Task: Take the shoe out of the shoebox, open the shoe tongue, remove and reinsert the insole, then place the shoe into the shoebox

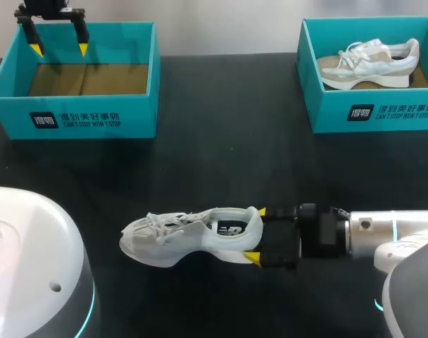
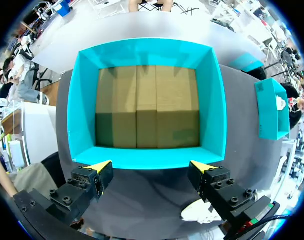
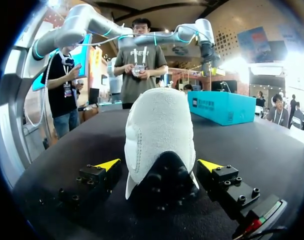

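Right gripper [image 1: 257, 235]: fingers wide, straddling the heel of the white shoe [image 1: 189, 236]. Wrist view shows slim gaps beside the yellow tips, so not clamped. Likely reason: a heel-on approach lines the grip up w/ the shoe's length and leaves the laces [image 1: 165, 222] free for the other arm. Shoe sits on the table [image 1: 221, 155], outside both boxes, directly ahead of the right gripper, sole down as far as seen. Long axis runs straight on from the fingers. Toe points away from the gripper, heel toward it, opening up w/ insole [image 1: 231, 227] showing.

Left gripper [image 1: 59, 48]: fingers wide, nothing held, hanging over the empty shoebox [image 1: 155, 77], whose cardboard floor lies ahead of the tips. Prob. parked clear of the work. Second shoebox [image 1: 314, 98], w/ another shoe [image 1: 369, 62], lies well off to the right gripper's side.
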`<state>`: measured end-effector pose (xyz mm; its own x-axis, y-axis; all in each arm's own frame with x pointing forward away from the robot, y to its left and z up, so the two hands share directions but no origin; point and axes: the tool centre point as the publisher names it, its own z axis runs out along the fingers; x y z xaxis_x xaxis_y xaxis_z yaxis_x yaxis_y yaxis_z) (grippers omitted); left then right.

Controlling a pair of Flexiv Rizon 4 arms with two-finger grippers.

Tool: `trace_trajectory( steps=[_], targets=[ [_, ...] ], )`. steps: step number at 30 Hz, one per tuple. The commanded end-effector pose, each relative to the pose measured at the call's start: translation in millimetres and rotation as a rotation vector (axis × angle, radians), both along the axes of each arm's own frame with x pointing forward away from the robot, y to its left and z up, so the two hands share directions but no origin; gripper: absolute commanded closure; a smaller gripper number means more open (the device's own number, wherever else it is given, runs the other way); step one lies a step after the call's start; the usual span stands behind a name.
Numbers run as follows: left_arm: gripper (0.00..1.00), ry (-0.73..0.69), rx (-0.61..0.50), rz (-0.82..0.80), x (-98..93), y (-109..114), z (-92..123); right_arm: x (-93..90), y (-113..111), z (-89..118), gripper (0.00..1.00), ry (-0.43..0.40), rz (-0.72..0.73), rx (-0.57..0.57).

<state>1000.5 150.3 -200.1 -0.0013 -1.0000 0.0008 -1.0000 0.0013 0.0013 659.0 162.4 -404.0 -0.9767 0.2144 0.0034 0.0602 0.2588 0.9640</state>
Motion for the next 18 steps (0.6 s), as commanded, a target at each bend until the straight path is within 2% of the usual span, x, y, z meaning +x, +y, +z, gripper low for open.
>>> trace_trajectory(
  steps=[1, 18],
  targets=[
    [0.00, 0.000, 0.000, 0.000, -0.2, -0.1, 0.2, 3.6, 7.3, -1.5, 0.00, 0.006, 0.001, -0.012],
    [0.00, 0.000, 0.000, 0.000, -0.2, -0.1, 0.2, 4.7, 17.1, -7.2, 0.00, 0.015, 0.007, -0.026]
  ],
)
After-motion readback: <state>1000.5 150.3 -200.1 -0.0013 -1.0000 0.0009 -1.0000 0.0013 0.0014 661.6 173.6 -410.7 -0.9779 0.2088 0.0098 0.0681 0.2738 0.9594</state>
